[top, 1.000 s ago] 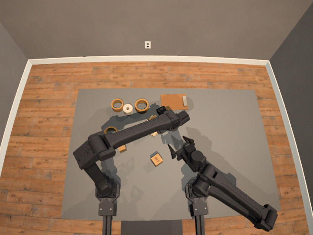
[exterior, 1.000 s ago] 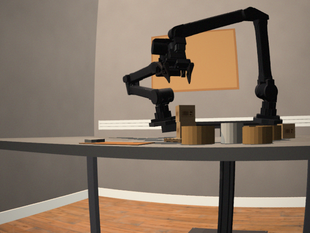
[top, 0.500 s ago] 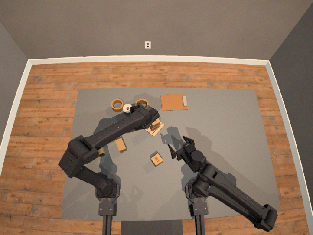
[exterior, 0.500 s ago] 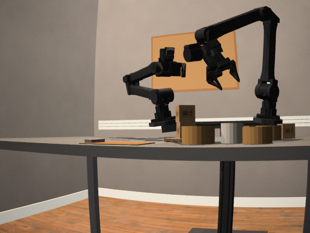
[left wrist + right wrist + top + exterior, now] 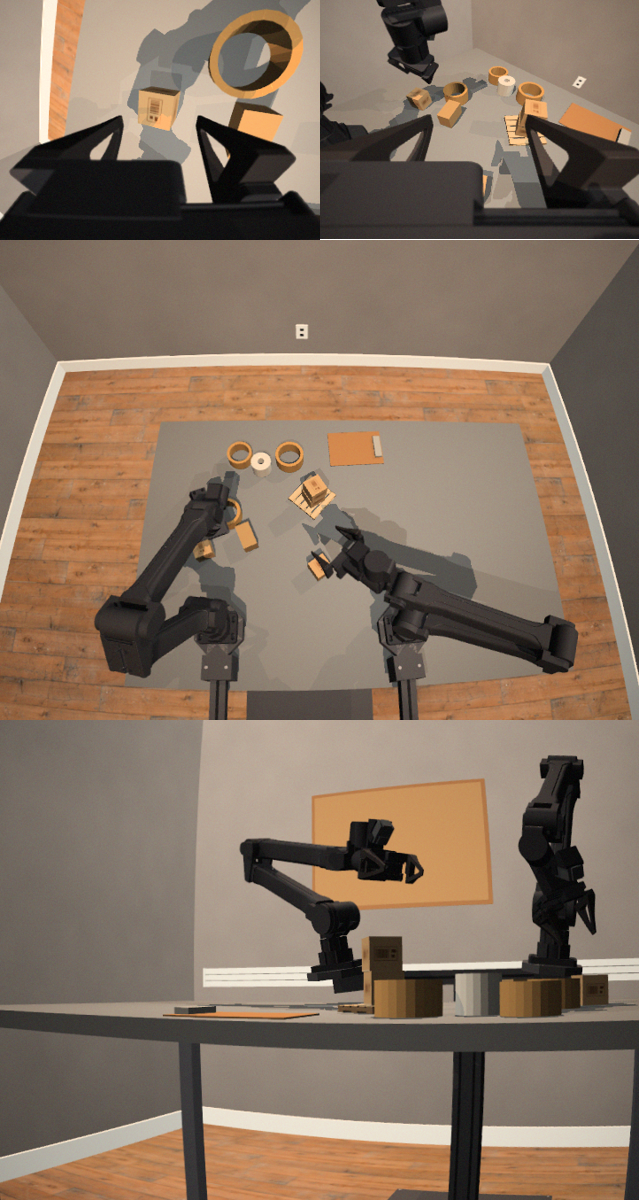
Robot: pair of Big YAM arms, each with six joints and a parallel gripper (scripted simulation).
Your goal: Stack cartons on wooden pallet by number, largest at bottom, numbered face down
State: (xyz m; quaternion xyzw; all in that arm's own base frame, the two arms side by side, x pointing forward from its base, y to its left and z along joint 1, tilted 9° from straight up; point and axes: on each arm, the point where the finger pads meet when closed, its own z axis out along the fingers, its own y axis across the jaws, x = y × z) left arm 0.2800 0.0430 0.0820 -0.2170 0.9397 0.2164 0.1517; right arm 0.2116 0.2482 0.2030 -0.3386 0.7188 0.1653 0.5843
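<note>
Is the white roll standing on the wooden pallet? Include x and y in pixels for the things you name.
No, the white roll (image 5: 261,469) (image 5: 506,88) stands on the table, between two tape rings.

Grey walls (image 5: 319,297) (image 5: 97,875) with white baseboards (image 5: 304,359) (image 5: 309,1121) surround a wood-plank floor (image 5: 361,395) (image 5: 288,1164) (image 5: 67,58).
</note>
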